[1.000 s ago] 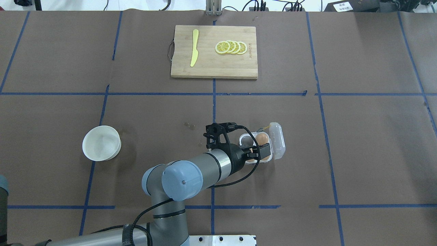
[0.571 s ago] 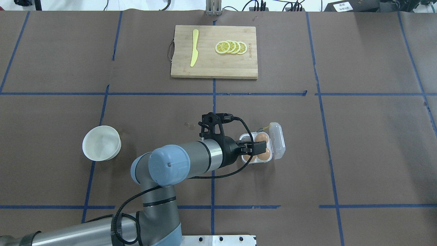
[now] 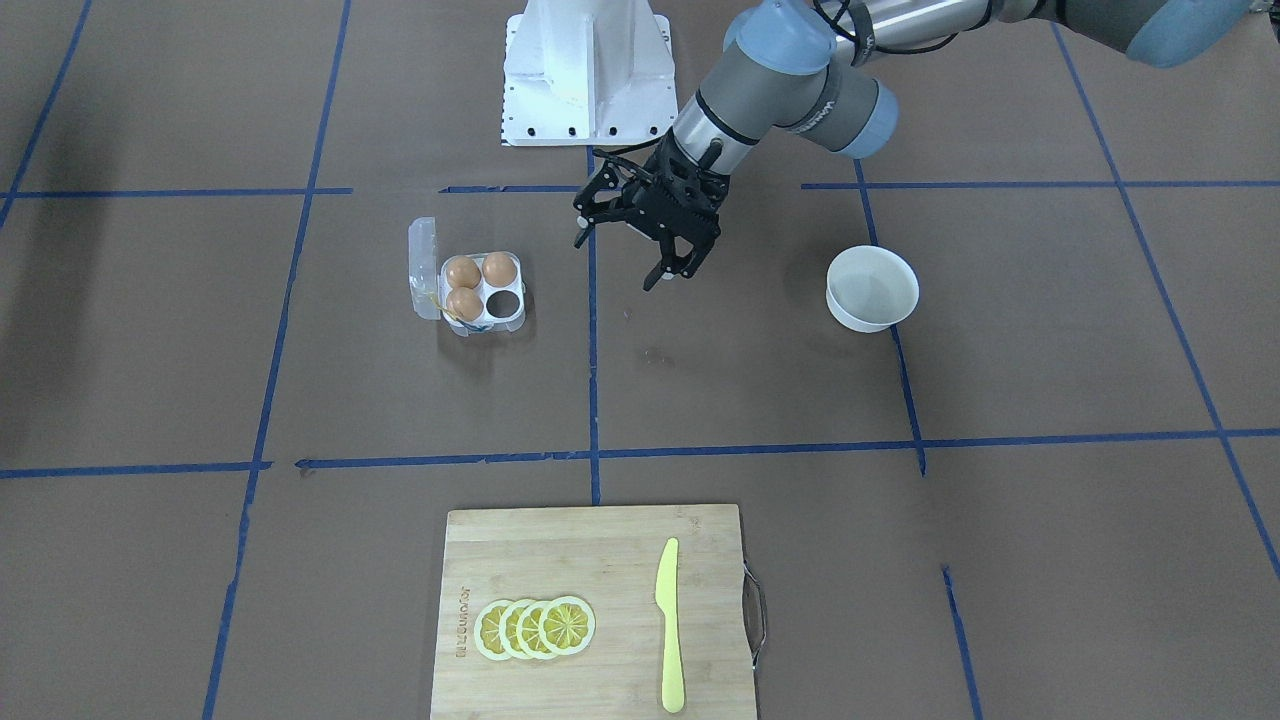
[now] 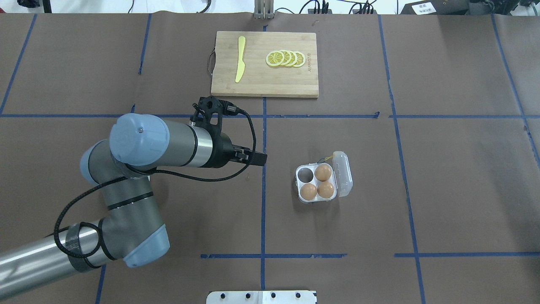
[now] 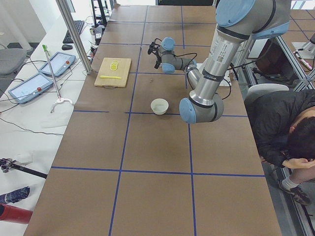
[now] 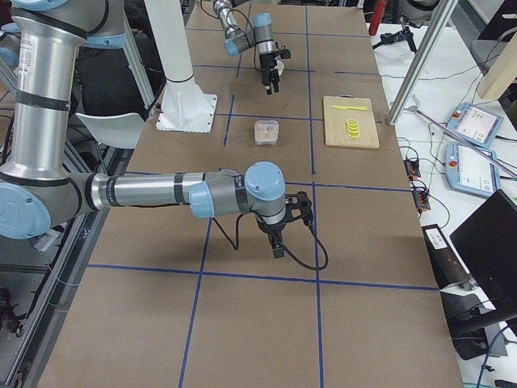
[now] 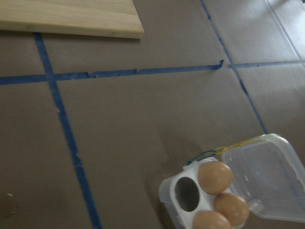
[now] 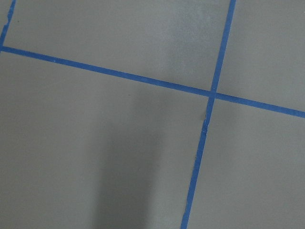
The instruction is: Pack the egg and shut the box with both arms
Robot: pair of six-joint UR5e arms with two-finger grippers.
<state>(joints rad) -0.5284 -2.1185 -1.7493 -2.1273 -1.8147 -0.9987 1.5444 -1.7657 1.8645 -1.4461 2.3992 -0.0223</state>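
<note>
The clear box lies open at mid-table, its lid hinged out to the right. Three orange-brown eggs fill three cells, one of them the egg in the near left cell. The far left cell is empty. The box also shows in the front view and the left wrist view. My left gripper hangs open and empty above the table, left of the box. My right gripper shows only in the exterior right view, far from the box. I cannot tell whether it is open or shut.
An empty white bowl stands left of the box, under my left arm in the overhead view. A wooden cutting board at the far side carries a yellow knife and lemon slices. The white pedestal stands at the robot's edge.
My left gripper has drawn back from over the box, to the left and farther out. The box now shows three eggs uncovered.
</note>
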